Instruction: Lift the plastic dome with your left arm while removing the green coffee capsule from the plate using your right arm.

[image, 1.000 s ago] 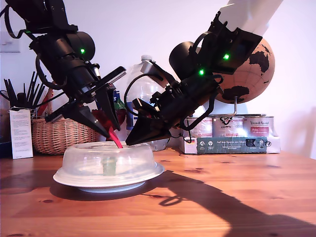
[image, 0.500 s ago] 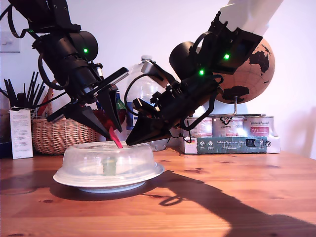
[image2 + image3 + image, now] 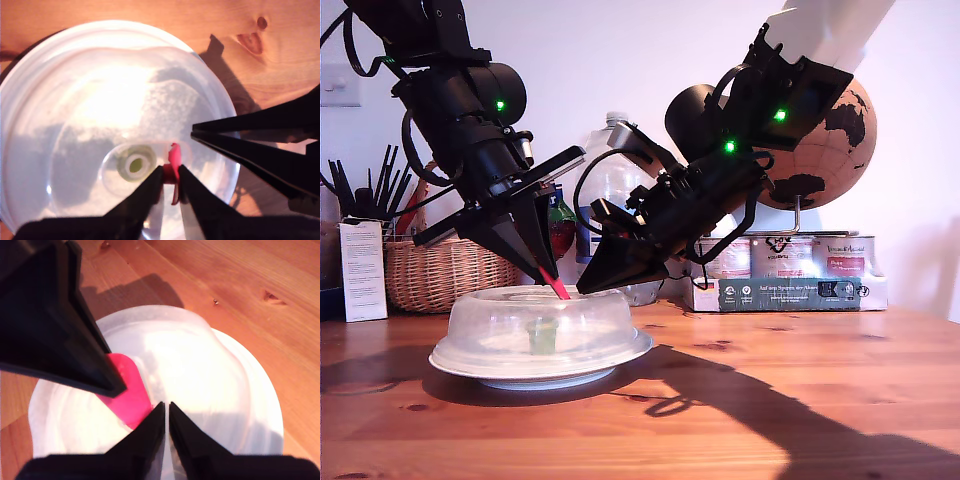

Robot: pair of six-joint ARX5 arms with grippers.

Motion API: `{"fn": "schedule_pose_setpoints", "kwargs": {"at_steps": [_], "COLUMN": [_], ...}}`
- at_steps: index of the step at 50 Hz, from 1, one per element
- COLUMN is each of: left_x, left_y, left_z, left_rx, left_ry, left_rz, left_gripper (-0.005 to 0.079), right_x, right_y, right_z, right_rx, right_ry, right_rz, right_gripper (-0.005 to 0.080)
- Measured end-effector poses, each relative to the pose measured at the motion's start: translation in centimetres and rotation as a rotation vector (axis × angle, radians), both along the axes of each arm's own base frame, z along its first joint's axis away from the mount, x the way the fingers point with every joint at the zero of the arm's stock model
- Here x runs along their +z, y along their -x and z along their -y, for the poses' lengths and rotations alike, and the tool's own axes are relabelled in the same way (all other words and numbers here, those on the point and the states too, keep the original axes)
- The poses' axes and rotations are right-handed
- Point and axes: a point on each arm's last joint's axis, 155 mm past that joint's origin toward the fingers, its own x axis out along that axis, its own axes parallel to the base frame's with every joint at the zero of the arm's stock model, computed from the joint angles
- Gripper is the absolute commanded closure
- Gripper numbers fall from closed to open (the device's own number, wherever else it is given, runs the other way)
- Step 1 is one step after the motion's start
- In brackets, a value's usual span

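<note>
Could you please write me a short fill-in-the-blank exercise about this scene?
1. The plastic dome rests, not yet lifted, on the white ___.
2. My first end effector pinches the dome's ___ tab.
3. The green coffee capsule sits ___ the dome.
4. My second end effector holds ___.

Missing words: plate; red; under; nothing.

Plastic dome [image 3: 542, 322] sits flat on the plate [image 3: 545, 372], wooden table [image 3: 770, 400]. Green coffee capsule [image 3: 541, 335] visible through it, under the centre. My first gripper [image 3: 548, 272], on the all-black arm at the exterior view's left, is pinched onto the red tab [image 3: 556, 285]. My second gripper [image 3: 588, 287], white-link arm, tip just beside the tab above the dome.
</note>
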Motion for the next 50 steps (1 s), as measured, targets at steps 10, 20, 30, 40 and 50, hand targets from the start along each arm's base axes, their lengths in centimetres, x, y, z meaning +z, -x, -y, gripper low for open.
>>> {"fn": "schedule_pose_setpoints", "kwargs": {"at_steps": [10, 20, 30, 40, 50], "left_x": [0.0, 0.0, 0.1, 0.1, 0.1], "left_y": [-0.1, -0.1, -0.1, -0.1, -0.1], "left_z": [0.0, 0.0, 0.1, 0.2, 0.3], "left_rx": [0.0, 0.0, -0.008, -0.011, -0.012], "left_ry": [0.002, 0.002, 0.003, 0.007, 0.008], "left_rz": [0.004, 0.003, 0.009, 0.011, 0.013], "left_gripper": [0.0764, 0.0764, 0.0764, 0.0764, 0.0764], "right_x": [0.0, 0.1, 0.2, 0.6, 2.7], "right_y": [0.0, 0.1, 0.4, 0.5, 0.1], "right_z": [0.0, 0.0, 0.1, 0.7, 1.7], "right_rx": [0.0, 0.006, 0.022, 0.013, -0.007], "right_ry": [0.0, -0.007, -0.024, -0.016, -0.028], "right_rz": [0.001, -0.004, -0.029, -0.042, -0.019], "right_gripper": [0.0763, 0.0763, 0.0763, 0.0763, 0.0763]}}
